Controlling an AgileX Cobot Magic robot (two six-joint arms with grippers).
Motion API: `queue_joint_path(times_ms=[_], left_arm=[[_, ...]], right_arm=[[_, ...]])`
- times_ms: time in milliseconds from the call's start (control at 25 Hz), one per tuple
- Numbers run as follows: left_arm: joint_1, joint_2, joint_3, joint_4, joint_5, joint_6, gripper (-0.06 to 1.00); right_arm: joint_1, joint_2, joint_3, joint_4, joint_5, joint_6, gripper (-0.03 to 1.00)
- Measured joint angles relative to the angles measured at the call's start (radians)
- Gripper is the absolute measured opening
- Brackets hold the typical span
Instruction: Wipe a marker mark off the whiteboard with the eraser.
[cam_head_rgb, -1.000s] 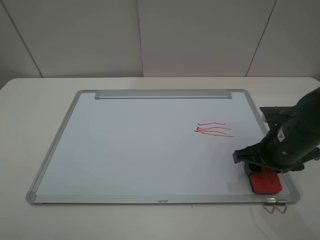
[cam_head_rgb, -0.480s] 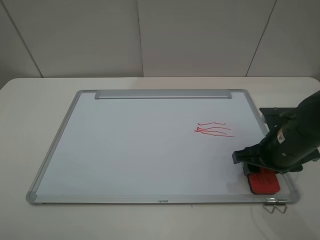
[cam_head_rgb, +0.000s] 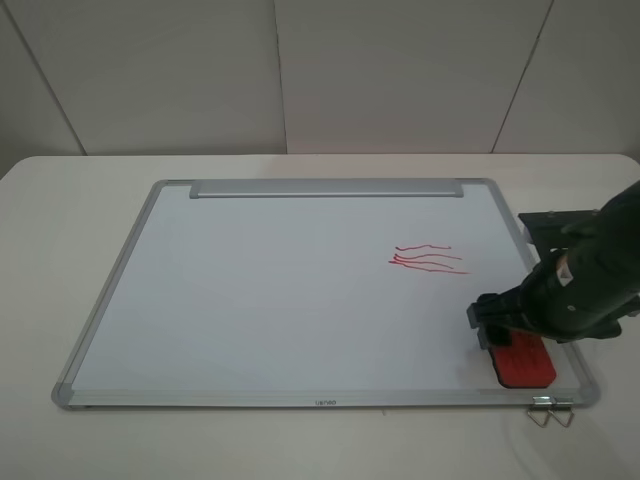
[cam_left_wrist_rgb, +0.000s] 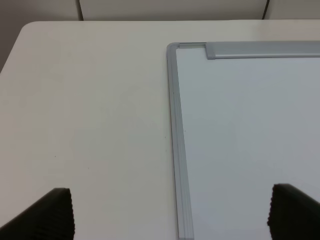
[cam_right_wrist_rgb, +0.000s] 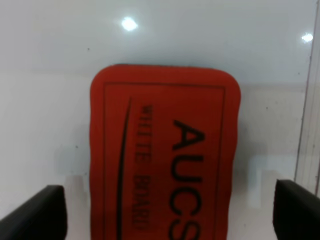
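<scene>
Your whiteboard (cam_head_rgb: 300, 300) lies flat on the table (cam_head_rgb: 60, 200), its tray strip along the far edge, and most of its surface is bare. The only red writing you can see from the high camera is a set of wavy lines (cam_head_rgb: 428, 259) right of centre; this is the mark you are meant to wipe.

Your right gripper (cam_right_wrist_rgb: 160, 210) hangs low over the board's near right corner with its fingers spread wide, one on each side of the eraser (cam_head_rgb: 524, 361), and holding nothing. The eraser lies flat on the board, lettering up, close to the right frame rail. Your left gripper (cam_left_wrist_rgb: 170, 215) is also spread and empty, hovering off the board's left side, well apart from the work.

The risks, as I judge them:
- The eraser fills most of the gap between the fingers, so a slightly off-centre descent could land a fingertip on top of it or push it against the rail.
- A grip taken too high may slip once you press and rub.
</scene>
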Motion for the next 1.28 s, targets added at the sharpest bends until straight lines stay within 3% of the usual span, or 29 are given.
queue_joint_path(times_ms=[200,560,880,1280], left_arm=[[0.000,0.000,0.000,0.000,0.000,0.000,0.77],[0.000,0.000,0.000,0.000,0.000,0.000,0.77],[0.000,0.000,0.000,0.000,0.000,0.000,0.77],[0.000,0.000,0.000,0.000,0.000,0.000,0.77]], right_arm=[[0.000,-0.160,-0.008,-0.002,0.034,-0.034,0.75],[0.000,-0.430,-0.164,0.129,0.328,-0.266,0.75],[-0.002,-0.641,-0.234,0.225,0.450,-0.333,0.75],[-0.155,-0.956,-0.234,0.230,0.570,-0.317,0.75]])
